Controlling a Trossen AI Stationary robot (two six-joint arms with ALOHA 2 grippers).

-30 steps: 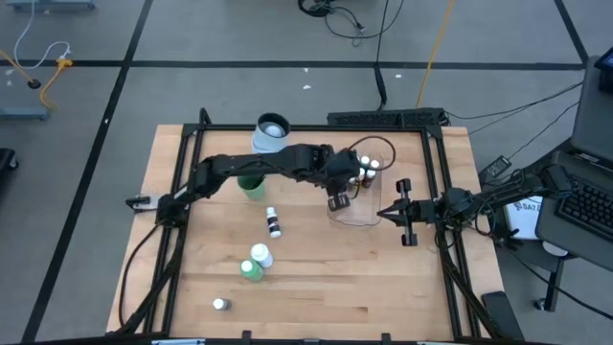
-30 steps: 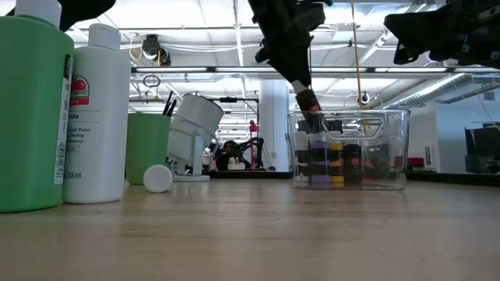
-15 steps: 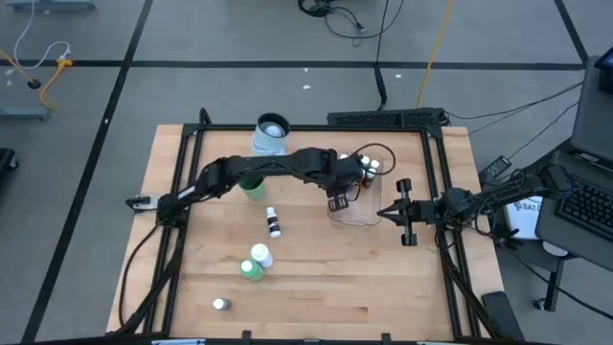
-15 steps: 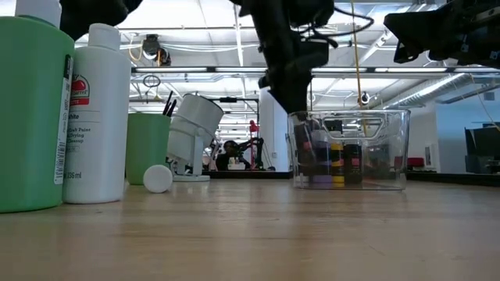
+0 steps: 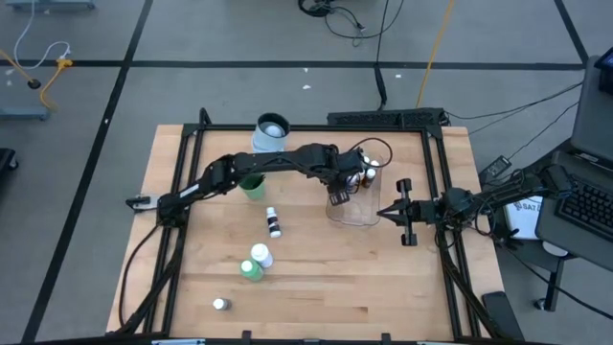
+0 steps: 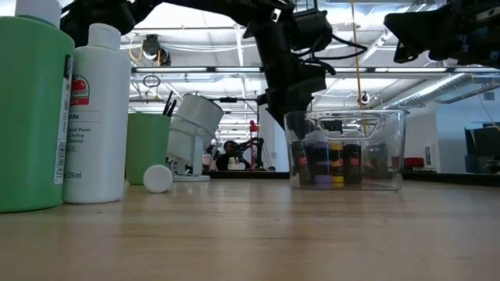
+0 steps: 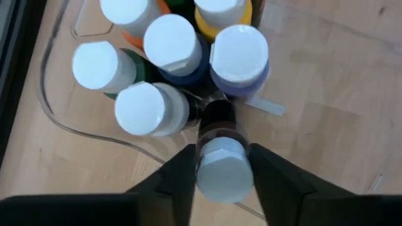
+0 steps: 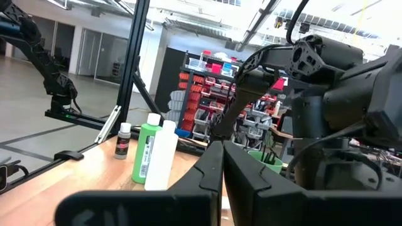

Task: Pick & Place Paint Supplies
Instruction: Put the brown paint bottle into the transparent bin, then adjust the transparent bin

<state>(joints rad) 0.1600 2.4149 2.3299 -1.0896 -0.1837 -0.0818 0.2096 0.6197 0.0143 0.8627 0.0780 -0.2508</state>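
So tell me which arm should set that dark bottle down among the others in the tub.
Left. The left gripper is already opening around the dark bottle, poised over the clear tub beside the white-capped bottles. The right gripper waits outside the tub near the table's right edge, fingers shut and empty.

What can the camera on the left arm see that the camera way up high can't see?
Only the left wrist view shows the left gripper opening around a small dark bottle, white cap toward the camera, right beside the other bottles packed in the clear tub.

Only the high view shows the whole table, the right gripper waiting by the tub, the mug, and the bottles lying loose on the wood.

Both show the tub with white-capped bottles inside.
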